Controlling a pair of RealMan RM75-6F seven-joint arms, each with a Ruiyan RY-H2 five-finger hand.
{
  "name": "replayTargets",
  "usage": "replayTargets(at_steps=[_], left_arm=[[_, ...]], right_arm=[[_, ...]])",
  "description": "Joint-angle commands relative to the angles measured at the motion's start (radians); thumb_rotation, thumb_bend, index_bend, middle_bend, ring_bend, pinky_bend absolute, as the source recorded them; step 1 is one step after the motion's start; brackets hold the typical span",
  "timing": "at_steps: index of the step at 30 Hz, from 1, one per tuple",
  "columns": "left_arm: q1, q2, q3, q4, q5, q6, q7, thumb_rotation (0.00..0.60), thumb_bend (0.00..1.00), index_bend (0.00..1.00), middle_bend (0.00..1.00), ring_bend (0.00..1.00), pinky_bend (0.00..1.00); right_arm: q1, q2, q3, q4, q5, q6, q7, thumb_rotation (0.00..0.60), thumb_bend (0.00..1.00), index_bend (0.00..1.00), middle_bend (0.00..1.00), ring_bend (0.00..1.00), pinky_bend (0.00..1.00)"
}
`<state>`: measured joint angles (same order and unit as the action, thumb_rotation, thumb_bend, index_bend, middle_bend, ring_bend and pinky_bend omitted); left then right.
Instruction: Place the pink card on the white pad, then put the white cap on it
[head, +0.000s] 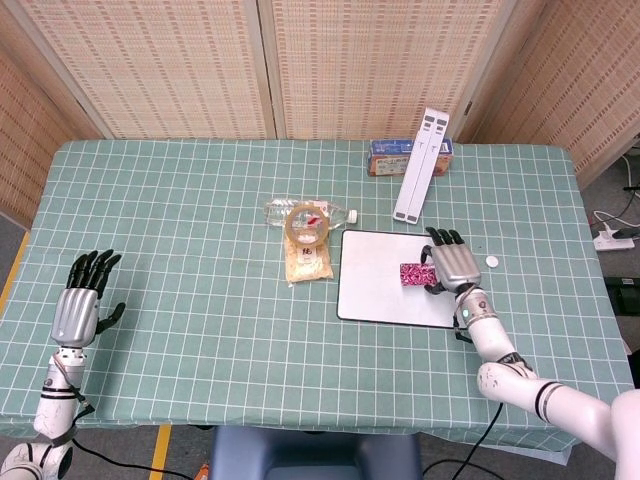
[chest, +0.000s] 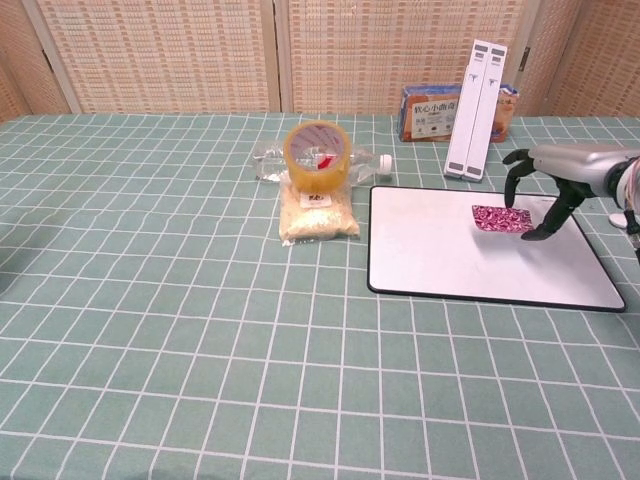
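While pinched by right hand (head: 452, 266) over pad (head: 378, 290), card (head: 415, 273) liable to skid if dropped tilted (left hand (head: 82, 312) spread wide, idle).

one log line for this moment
right hand: holds pink card over white pad | white cap: on table | left hand: idle

Pink patterned card (head: 414, 273), white pad (head: 380, 290)

Head looks down; chest looks low, forward
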<state>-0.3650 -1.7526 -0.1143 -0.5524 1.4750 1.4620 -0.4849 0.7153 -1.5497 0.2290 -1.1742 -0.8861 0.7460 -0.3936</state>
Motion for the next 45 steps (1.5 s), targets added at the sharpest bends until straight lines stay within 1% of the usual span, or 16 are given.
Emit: replayTargets(at_steps=[1,3,4,5,7,8,12,15,18,22,25,28,34,38,45], left_arm=[[0.0,0.0,-0.001,0.0,0.0,0.001,-0.001,0.6,0.23,0.13,0.07,0.0,0.0],[0.0,0.0,-0.002,0.0,-0.001,0.0,-0.001,0.6,0.23,0.13,0.07,0.0,0.0],[0.0,0.0,-0.002,0.0,-0.002,0.0,-0.001,0.6,0.23,0.13,0.07,0.0,0.0],[0.0,0.0,-0.002,0.0,-0.002,-0.001,-0.001,0.6,0.23,0.13,0.07,0.0,0.0],[0.0,0.0,-0.002,0.0,-0.002,-0.002,0.001,0.6,0.23,0.13,0.07,0.0,0.0],[-0.001,0.0,-0.002,0.0,-0.002,-0.002,0.002,0.6,0.23,0.13,0.07,0.0,0.0],[0.0,-0.001,0.0,0.002,-0.001,-0.003,0.003,0.6,0.23,0.13,0.07,0.0,0.0],[0.0,-0.001,0.001,0.002,-0.001,-0.005,0.002,0.6,0.23,0.13,0.07,0.0,0.0],[0.001,-0.001,0.002,0.001,0.001,-0.004,0.002,0.6,0.23,0.13,0.07,0.0,0.0],[0.001,-0.001,0.005,-0.003,0.005,-0.001,0.005,0.6,0.23,0.13,0.07,0.0,0.0],[0.001,-0.002,0.006,-0.006,0.005,-0.001,0.009,0.6,0.23,0.13,0.07,0.0,0.0],[0.001,0.0,0.005,-0.01,0.004,-0.003,0.01,0.6,0.23,0.13,0.07,0.0,0.0],[0.002,0.002,0.004,-0.012,0.001,-0.008,0.009,0.6,0.23,0.13,0.07,0.0,0.0],[0.001,0.001,0.006,-0.011,0.003,-0.01,0.008,0.6,0.23,0.13,0.07,0.0,0.0],[0.001,0.002,0.004,-0.01,0.001,-0.014,0.002,0.6,0.23,0.13,0.07,0.0,0.0]], right_arm=[[0.012,-0.006,-0.009,0.009,0.021,-0.005,-0.017,0.6,0.16,0.41,0.0,0.0,0.0],[0.017,-0.005,-0.012,0.008,0.034,-0.008,-0.021,0.6,0.06,0.32,0.0,0.0,0.0],[0.018,-0.004,-0.013,0.006,0.037,-0.008,-0.021,0.6,0.02,0.28,0.0,0.0,0.0],[0.019,-0.002,-0.015,0.005,0.041,-0.009,-0.02,0.6,0.0,0.23,0.0,0.0,0.0],[0.02,0.003,-0.016,0.0,0.044,-0.006,-0.017,0.6,0.0,0.14,0.0,0.0,0.0],[0.02,0.007,-0.017,-0.005,0.043,-0.002,-0.012,0.6,0.0,0.12,0.0,0.0,0.0],[0.009,0.035,-0.023,-0.033,0.034,0.02,-0.001,0.6,0.0,0.12,0.0,0.0,0.0],[-0.016,0.072,-0.034,-0.054,0.016,0.06,0.009,0.6,0.0,0.13,0.0,0.0,0.0],[-0.052,0.109,-0.04,-0.03,0.009,0.087,0.045,0.6,0.0,0.21,0.0,0.0,0.0],[-0.081,0.125,-0.041,0.086,0.006,0.047,0.133,0.6,0.0,0.34,0.0,0.0,0.0],[-0.085,0.105,-0.052,0.194,-0.034,-0.001,0.199,0.6,0.02,0.38,0.0,0.0,0.0],[-0.08,0.079,-0.062,0.273,-0.081,-0.035,0.251,0.6,0.1,0.41,0.0,0.0,0.0],[-0.062,0.018,-0.065,0.416,-0.146,-0.096,0.344,0.6,0.19,0.44,0.0,0.0,0.0],[-0.054,-0.02,-0.067,0.487,-0.185,-0.123,0.402,0.6,0.21,0.47,0.0,0.0,0.0],[-0.041,-0.069,-0.064,0.575,-0.214,-0.168,0.443,0.6,0.21,0.45,0.0,0.0,0.0]])
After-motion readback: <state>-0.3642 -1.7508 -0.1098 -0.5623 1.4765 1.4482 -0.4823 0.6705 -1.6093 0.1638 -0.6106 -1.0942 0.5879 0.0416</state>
